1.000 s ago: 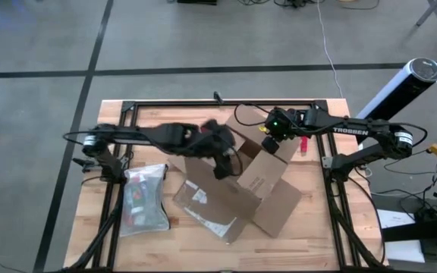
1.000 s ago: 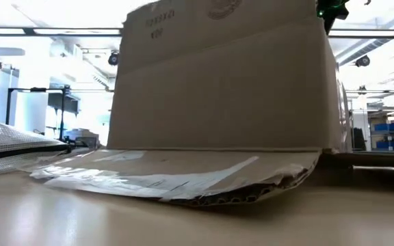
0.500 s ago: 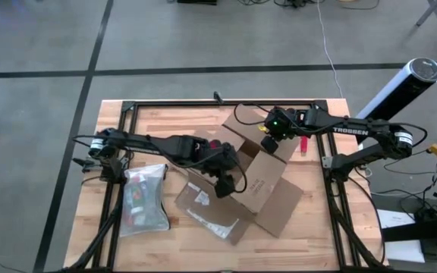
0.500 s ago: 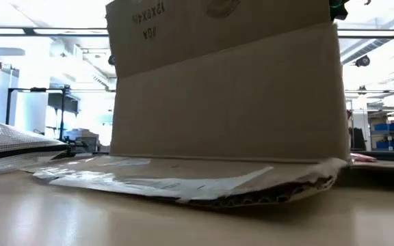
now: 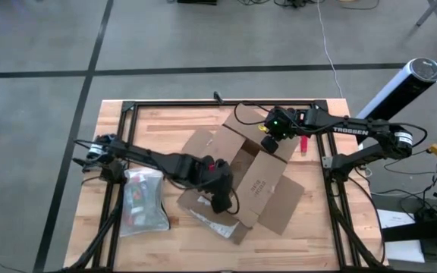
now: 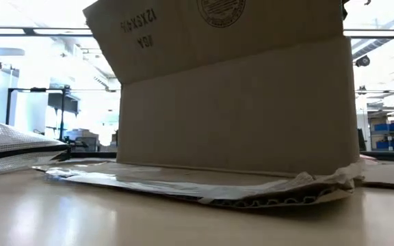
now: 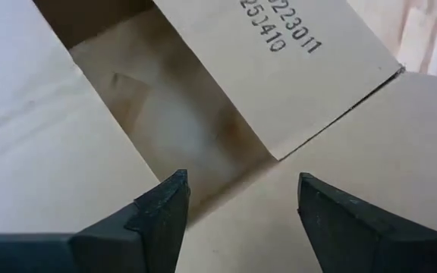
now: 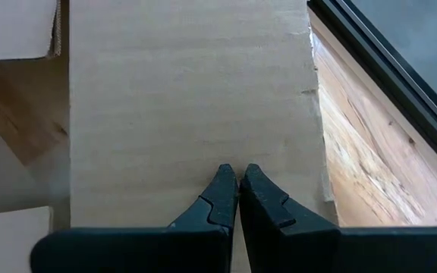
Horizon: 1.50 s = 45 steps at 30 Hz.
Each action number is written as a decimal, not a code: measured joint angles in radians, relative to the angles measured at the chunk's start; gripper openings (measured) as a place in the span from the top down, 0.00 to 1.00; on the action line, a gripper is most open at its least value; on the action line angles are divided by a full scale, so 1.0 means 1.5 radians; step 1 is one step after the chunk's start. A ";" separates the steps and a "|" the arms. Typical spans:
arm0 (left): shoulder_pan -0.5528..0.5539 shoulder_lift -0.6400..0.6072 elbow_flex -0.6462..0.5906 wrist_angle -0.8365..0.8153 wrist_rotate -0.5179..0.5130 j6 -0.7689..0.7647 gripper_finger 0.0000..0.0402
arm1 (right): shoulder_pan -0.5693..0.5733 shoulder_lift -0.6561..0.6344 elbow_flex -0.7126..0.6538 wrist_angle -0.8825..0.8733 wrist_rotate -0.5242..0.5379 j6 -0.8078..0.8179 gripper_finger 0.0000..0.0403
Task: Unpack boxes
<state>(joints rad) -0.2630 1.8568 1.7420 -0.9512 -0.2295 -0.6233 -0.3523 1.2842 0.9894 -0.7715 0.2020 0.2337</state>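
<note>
The brown cardboard box lies open in the middle of the table, flaps spread; its taped, labelled flap lies flat on the wood. In the low view the box fills the picture, an upper flap tilting over. My left gripper is open over the box's near left part; its wrist view looks past printed flaps into the hollow. My right gripper is shut at the box's far right flap. A translucent zip pouch lies at the left. My left gripper: I cannot tell whether its open fingers touch the cardboard under them. My right gripper has its shut fingertips against the box's far right flap, coming slanting from above. Whether any cardboard is pinched between them does not show.
A small red utility knife lies on the table right of the box, beside the right arm. A black frame runs round the table. Bare wood shows along the near edge. The pouch also shows in the low view.
My left gripper has gone toward the table's near edge, from the box's far left part to its near left part, staying open. The box has shifted a little toward the right and its upper flap has tipped over further; a far left flap now lies spread out.
</note>
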 joint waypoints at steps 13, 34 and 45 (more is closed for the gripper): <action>-0.034 0.104 0.010 0.072 -0.178 -0.034 0.35 | 0.000 0.000 0.000 -0.001 -0.027 -0.007 1.00; 0.041 0.146 0.042 0.004 -0.291 0.040 0.32 | 0.001 0.000 -0.001 0.000 -0.054 -0.064 1.00; 0.058 0.146 0.042 -0.161 -0.336 -0.009 0.41 | 0.001 0.000 -0.001 0.000 -0.056 -0.085 1.00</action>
<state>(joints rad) -0.1759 2.0756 1.8046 -1.1929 -0.7331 -0.6371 -0.3511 1.2846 0.9878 -0.7719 0.1177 0.1055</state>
